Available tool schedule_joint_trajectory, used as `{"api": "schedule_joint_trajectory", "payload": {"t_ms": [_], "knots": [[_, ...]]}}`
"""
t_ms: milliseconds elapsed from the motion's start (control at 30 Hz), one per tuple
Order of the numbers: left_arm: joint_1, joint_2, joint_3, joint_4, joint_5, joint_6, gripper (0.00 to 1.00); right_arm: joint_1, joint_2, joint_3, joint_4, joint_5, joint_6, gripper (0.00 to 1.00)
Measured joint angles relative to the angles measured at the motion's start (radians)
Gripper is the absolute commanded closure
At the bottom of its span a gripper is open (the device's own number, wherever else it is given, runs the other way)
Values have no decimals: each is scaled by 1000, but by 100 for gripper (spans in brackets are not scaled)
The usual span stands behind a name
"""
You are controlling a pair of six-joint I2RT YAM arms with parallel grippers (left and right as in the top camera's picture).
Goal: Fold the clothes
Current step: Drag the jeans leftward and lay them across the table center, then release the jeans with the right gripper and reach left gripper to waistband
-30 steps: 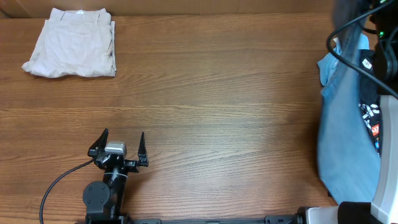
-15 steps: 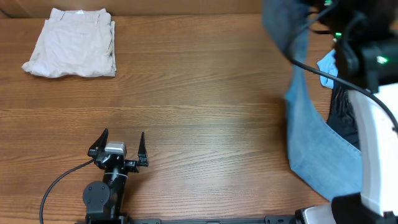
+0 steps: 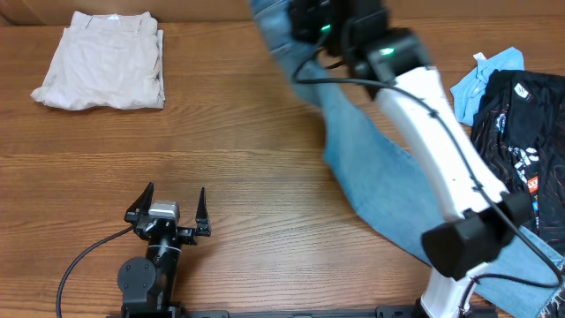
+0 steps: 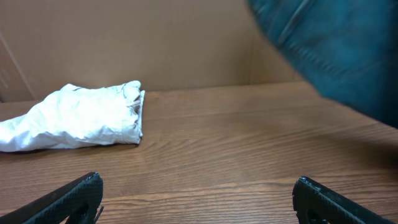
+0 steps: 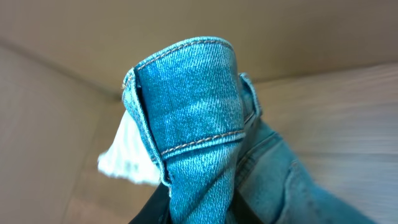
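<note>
Overhead first: the right gripper (image 3: 305, 19) is up at the far edge of the table (image 3: 247, 132), clamped on the jeans (image 3: 371, 172). The denim hangs from it in a long diagonal sweep down to the near right corner. The right wrist camera gives the close-up that view can't: a folded band of denim (image 5: 189, 124), mid-blue twill with tan double stitching along hem and seam, bunched straight up out of the jaws. The fingers themselves are mostly hidden there.

The left gripper (image 3: 175, 191) sits low near the front edge, fingers spread wide with nothing between them. Its own camera catches only a blurred dark-blue corner of denim (image 4: 329, 50), top right.

Folded cream trousers (image 3: 106, 60) lie far left. Black garments (image 3: 516, 115) sit far right (white print and a red patch, too small to read) beside a bright-blue cloth (image 3: 485, 79).
</note>
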Motion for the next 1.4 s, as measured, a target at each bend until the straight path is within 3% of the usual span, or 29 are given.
{"api": "schedule_joint_trajectory", "payload": {"t_ms": [300, 367, 500, 633, 1000, 1167, 1400], "knots": [[0, 0, 0, 0, 0, 0, 0, 199, 77, 0, 57, -22, 17, 95], [0, 0, 0, 0, 0, 0, 0, 232, 77, 0, 64, -25, 17, 76], [0, 0, 0, 0, 0, 0, 0, 275, 77, 0, 67, -37, 24, 16], [0, 0, 0, 0, 0, 0, 0, 285, 77, 6, 71, -20, -3, 0], [0, 0, 0, 0, 0, 0, 0, 156, -18, 10, -213, 258, -51, 0], [0, 0, 0, 0, 0, 0, 0, -20, -224, 14, -469, 298, -56, 0], [0, 0, 0, 0, 0, 0, 0, -135, -367, 35, -811, 282, -55, 0]]}}
